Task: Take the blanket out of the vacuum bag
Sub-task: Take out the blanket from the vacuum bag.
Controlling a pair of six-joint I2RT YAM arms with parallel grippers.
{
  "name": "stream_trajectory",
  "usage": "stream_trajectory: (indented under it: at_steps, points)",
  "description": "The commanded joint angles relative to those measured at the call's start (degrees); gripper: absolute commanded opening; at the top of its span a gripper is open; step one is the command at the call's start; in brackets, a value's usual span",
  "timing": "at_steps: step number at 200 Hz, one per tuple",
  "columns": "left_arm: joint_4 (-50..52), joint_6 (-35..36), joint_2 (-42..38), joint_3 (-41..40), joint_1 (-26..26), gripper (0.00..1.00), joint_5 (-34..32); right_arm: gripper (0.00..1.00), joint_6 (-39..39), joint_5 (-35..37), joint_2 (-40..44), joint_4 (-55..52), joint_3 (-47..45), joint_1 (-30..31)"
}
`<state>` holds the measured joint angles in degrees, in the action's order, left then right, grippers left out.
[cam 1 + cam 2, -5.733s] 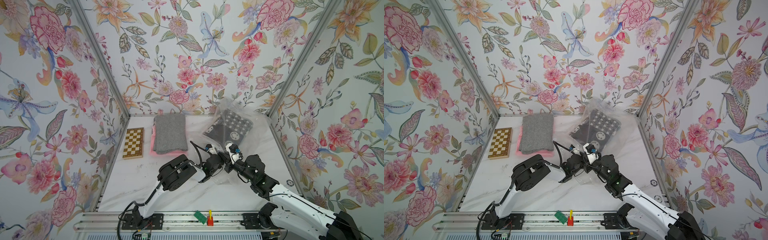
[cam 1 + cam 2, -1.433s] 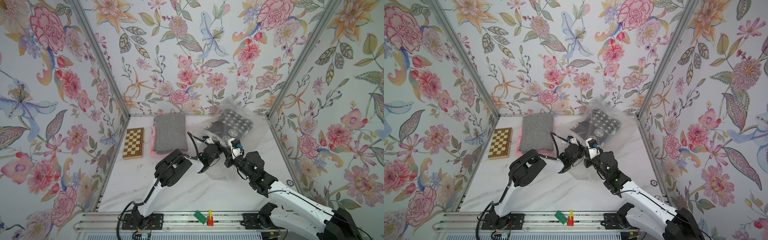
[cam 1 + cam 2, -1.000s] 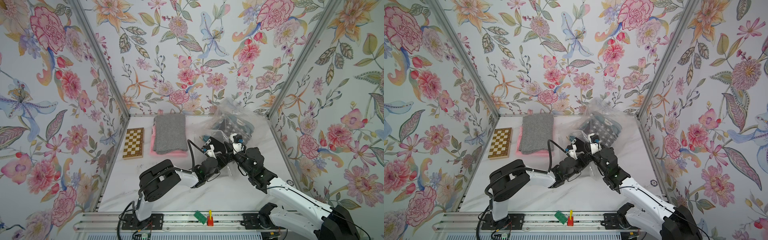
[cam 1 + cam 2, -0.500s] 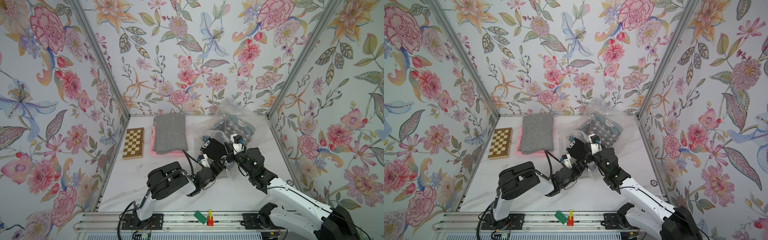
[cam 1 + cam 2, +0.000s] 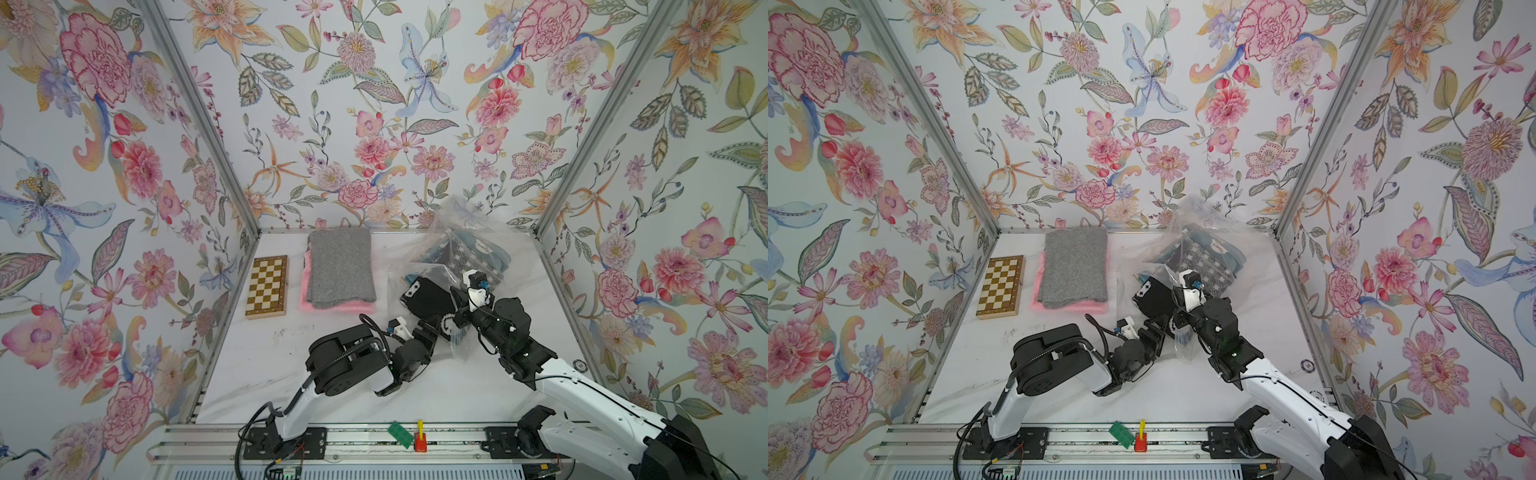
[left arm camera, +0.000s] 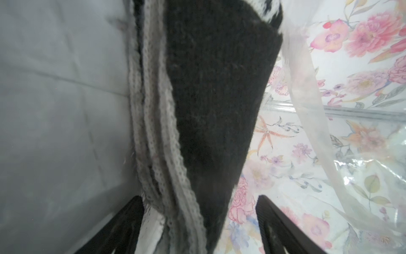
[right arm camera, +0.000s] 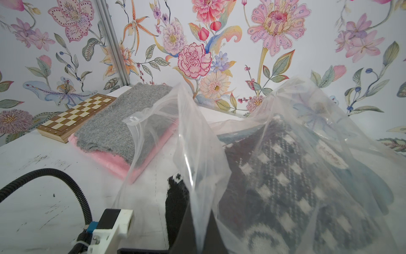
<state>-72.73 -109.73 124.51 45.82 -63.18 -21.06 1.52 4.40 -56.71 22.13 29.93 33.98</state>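
— What colours has that blanket (image 5: 428,297), right of centre in both top views?
— Black, with small white crosses at its corner, a white ring lower down and black-and-white checks further up. In my left wrist view its folded edges are pale grey.
— And the vacuum bag (image 5: 457,212)?
— Clear and glossy. Teal fabric (image 5: 498,259) shows through it at its upper right.
— The pile left of centre?
— A speckled grey blanket (image 5: 340,270) on a pink blanket (image 5: 332,308). Left of them I see a chessboard (image 5: 267,286) in brown and cream squares.
— Around you?
— A white table (image 5: 291,374) with faint grey veins. The walls (image 5: 374,104) are pale, with pink, orange and blue flowers and green leaves.
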Motion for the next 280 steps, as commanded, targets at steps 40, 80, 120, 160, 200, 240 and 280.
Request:
stream_trajectory:
  at_steps: [40, 80, 120, 160, 200, 240, 280]
  points:
    - [11.2, -2.0, -0.2, 3.6, 1.8, 0.84, -4.7, 0.00, 1.5, -1.0, 2.0, 1.5, -1.7, -1.0]
    - [10.4, 0.9, 3.9, 9.4, 3.8, 0.85, -6.1, 0.00, 1.7, -1.3, 2.6, 1.8, -2.6, -1.3]
    - [9.8, 5.1, 6.1, 14.7, 4.2, 0.83, -7.3, 0.00, 2.2, -2.0, 3.0, 1.9, -2.9, -1.8]
    - [4.3, 12.0, 5.5, 14.5, 4.1, 0.46, -8.2, 0.00, 2.7, -2.8, 2.7, 2.2, -3.3, -2.1]
    - [-0.1, 18.9, 2.2, 11.9, 4.4, 0.11, -7.9, 0.00, 3.4, -2.7, 3.1, 2.7, -3.7, -2.3]
    - [3.1, 24.1, -3.4, 10.4, 4.3, 0.00, -5.4, 0.00, 3.4, -1.1, 3.0, 2.6, -3.9, -2.8]
    - [6.0, 25.4, -7.9, 9.9, 4.0, 0.00, -2.3, 0.00, 3.0, 0.6, 3.2, 2.3, -4.0, -3.4]
